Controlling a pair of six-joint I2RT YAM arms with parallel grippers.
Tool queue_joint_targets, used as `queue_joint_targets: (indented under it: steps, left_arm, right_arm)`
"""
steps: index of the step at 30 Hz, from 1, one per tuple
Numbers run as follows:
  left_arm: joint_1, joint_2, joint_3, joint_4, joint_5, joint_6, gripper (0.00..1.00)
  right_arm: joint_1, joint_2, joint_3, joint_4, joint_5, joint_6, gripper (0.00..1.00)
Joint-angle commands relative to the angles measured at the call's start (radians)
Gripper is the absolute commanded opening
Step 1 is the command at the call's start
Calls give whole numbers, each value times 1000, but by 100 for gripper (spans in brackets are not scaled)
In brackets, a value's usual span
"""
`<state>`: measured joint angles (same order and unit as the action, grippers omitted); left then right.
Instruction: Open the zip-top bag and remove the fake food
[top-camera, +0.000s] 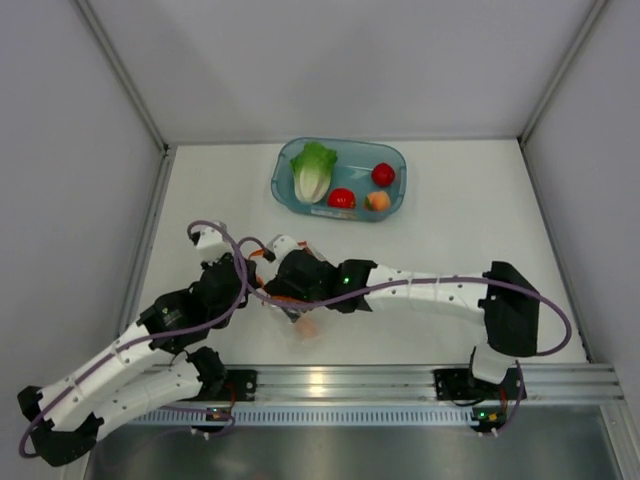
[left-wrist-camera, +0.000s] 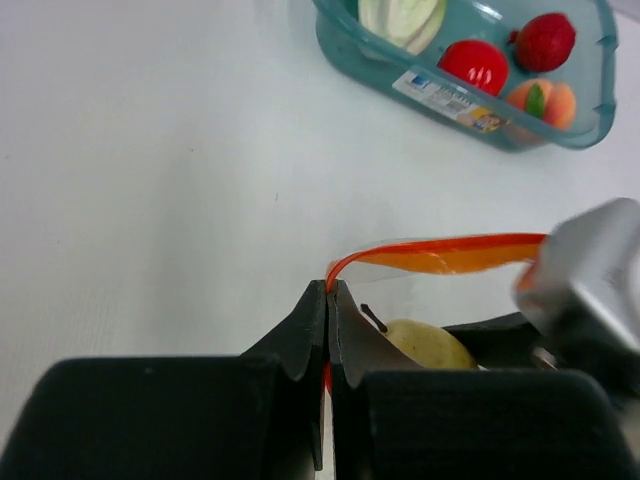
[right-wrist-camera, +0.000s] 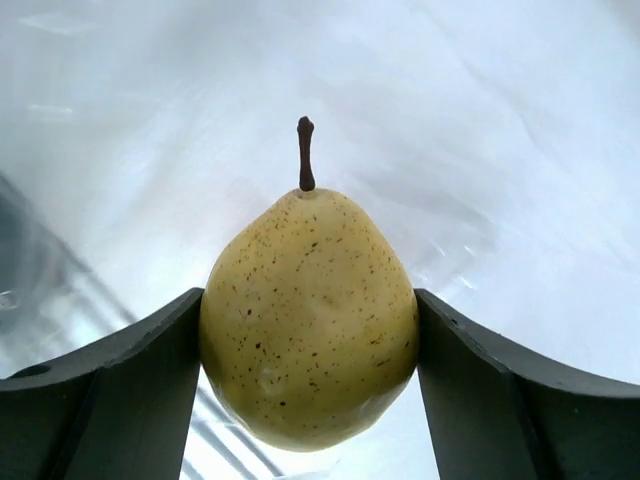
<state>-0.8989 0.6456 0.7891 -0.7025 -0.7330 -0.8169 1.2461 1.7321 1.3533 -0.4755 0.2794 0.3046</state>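
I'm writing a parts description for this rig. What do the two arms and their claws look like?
The left arm and right arm are white segmented links with black joints, each trailed by a looping purple cable. A green light glows on the right arm. The left claw and right claw have black, wedge-shaped fingers.

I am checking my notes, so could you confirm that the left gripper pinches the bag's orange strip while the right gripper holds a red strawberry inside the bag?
Only the fruit is wrong: the right gripper holds a yellow pear inside the bag, as the right wrist view shows. The left gripper does pinch the bag's orange strip.
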Motion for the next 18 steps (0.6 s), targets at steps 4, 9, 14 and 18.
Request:
queue_joint_targets:
  steps: [4,9,14,18]
  left_arm:
    - [5,88,6,27,70,10,0]
    - [3,54,-45,54,124,18,0]
    - [3,5,-83,80,168,35,0]
    - [5,3,-102,81,152,25,0]
  right_arm:
    - [41,-210,-36,184,-39,-59,52]
    - [36,-276,-40,195,-17,-76,51]
    - [20,-345,-109,285,-11,-67,51]
    - [3,-387,-146,377,4,-32,50]
